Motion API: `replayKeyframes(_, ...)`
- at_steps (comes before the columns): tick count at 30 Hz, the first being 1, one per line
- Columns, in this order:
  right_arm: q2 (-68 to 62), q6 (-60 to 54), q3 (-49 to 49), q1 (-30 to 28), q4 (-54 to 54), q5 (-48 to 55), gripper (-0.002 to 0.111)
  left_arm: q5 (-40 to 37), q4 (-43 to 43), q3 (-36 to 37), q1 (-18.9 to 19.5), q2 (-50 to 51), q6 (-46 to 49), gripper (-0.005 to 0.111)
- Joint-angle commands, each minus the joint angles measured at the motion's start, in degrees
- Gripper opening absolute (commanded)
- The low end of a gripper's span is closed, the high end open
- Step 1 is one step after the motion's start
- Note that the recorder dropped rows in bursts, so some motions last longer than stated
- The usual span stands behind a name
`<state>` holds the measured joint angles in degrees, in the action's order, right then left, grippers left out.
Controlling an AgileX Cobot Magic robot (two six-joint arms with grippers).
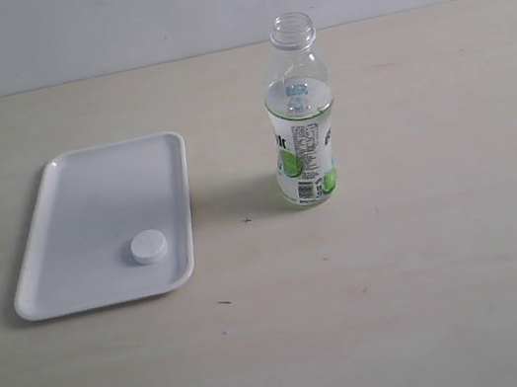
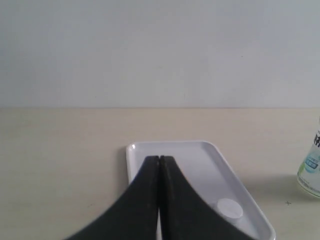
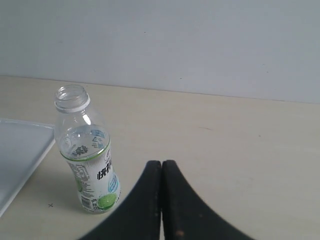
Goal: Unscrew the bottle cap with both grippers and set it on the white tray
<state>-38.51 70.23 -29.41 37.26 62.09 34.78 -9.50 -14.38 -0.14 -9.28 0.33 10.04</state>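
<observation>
White ribbed bottle cap (image 1: pixel 148 246)

Gripper: black parallel-jaw left gripper (image 2: pixel 159 160), jaws pressed together, tips short of the tray.
Tray: flat white rectangular plastic tray (image 2: pixel 195 165) with rounded corners, lying on the table.
Cap: small round white plastic cap (image 2: pixel 229 208), flat on the tray floor near one corner.
Bottle: clear plastic bottle (image 2: pixel 311 172), on the table, apart from the tray, mostly cut off.
Table: pale wooden table (image 2: pixel 60 150).

Clear plastic bottle (image 1: pixel 300 116), glossy white tray (image 1: pixel 89 198)
</observation>
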Motion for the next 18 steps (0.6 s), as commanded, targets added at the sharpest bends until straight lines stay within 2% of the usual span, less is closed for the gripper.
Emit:
replayKeyframes(1, 0.4, 0.0, 0.3, 0.1, 0.2, -0.2, 0.0, -1.8, 0.1, 0.1, -0.3, -0.3, -0.9, 0.0)
replayKeyframes(6, 0.4, 0.0, 0.3, 0.1, 0.2, -0.2, 0.0, -5.1, 0.5, 0.1, -0.3, -0.3, -1.7, 0.0)
replayKeyframes(11, 0.4, 0.0, 0.3, 0.1, 0.2, -0.2, 0.0, -10.9, 6.3, 0.1, -0.3, -0.3, -1.3, 0.0)
replayKeyframes(18, 0.4, 0.0, 0.3, 0.1, 0.2, -0.2, 0.0, -10.9, 6.4, 0.1, -0.3, -0.3, -1.3, 0.0)
